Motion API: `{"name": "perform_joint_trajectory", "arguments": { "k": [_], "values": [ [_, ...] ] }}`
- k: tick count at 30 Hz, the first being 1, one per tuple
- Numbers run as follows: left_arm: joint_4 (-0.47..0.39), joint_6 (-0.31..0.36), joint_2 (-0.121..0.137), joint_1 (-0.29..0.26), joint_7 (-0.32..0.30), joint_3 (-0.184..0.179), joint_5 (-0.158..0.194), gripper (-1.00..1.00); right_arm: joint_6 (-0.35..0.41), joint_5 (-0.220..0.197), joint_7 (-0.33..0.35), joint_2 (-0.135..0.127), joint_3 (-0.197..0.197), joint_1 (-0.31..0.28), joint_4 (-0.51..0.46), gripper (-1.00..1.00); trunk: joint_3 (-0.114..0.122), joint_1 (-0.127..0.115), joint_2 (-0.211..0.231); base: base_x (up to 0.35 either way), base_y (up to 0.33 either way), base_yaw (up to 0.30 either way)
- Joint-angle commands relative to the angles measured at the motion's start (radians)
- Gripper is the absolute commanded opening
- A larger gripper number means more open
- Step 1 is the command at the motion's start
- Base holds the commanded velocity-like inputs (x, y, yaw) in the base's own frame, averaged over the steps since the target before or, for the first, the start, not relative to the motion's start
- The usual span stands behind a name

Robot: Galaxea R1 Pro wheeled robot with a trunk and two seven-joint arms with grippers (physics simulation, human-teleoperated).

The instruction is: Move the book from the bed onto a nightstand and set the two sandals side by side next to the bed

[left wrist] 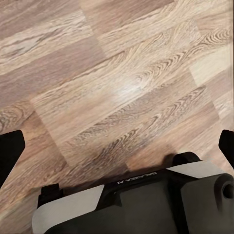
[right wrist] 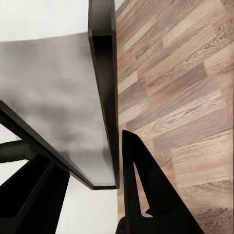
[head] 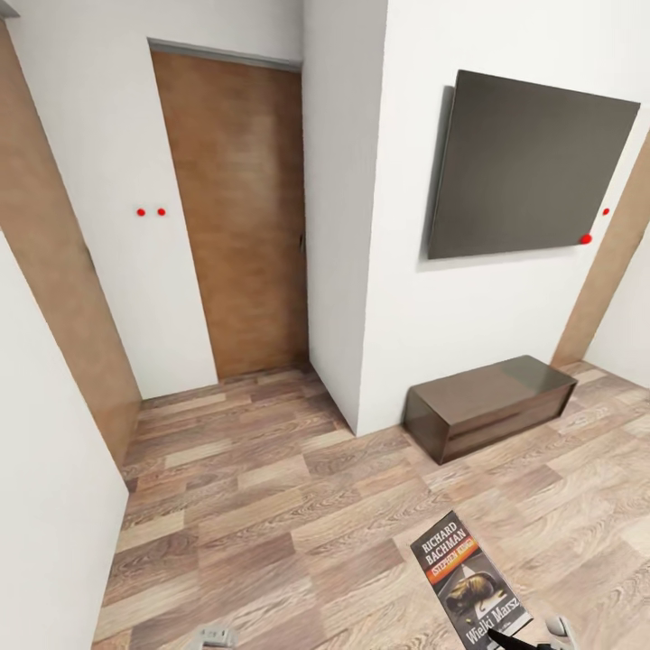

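low cabinet beyond held book, probably

dark book with orange band; brown wood-plank floor.

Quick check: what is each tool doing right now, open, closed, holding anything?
Left tool: open, holding nothing, above the floor.
Right tool: shut on the book, gripped at its edge.

The head camera looks down and forward over the plank floor; both wrist cameras face that same floor closely.
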Motion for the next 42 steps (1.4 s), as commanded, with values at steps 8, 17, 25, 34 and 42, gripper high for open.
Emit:
{"name": "perform_joint_trajectory", "arguments": {
  "k": [8, 17, 25, 34, 42],
  "values": [
    [0.0, -0.002, 0.0, 0.0, -0.003, -0.008, 0.008, 1.0, 0.006, -0.011, 0.002, -0.001, 0.006, -0.002, 0.0, -1.0, -0.002, 0.0, -0.002, 0.0, 0.0, -0.249],
    [0.0, -0.002, 0.0, 0.0, -0.003, -0.008, 0.008, 1.0, 0.006, -0.011, 0.002, -0.001, 0.006, -0.001, 0.0, -1.0, -0.002, 0.0, -0.002, 0.0, 0.0, -0.247],
    [0.0, -0.002, 0.0, 0.0, -0.003, -0.008, 0.008, 1.0, 0.006, -0.011, 0.002, -0.001, 0.006, -0.002, 0.0, -1.0, -0.002, 0.0, -0.002, 0.0, 0.0, -0.24],
    [0.0, -0.002, 0.0, -0.001, -0.003, -0.008, 0.008, 1.0, 0.006, -0.011, 0.002, 0.0, 0.006, -0.002, 0.0, -1.0, -0.002, 0.0, -0.002, 0.0, 0.0, -0.236],
    [0.0, -0.002, 0.0, 0.0, -0.003, -0.008, 0.008, 1.0, 0.006, -0.011, 0.002, 0.001, 0.005, -0.001, 0.001, -1.0, -0.002, 0.0, -0.002, 0.0, 0.0, -0.225]
  ]
}}
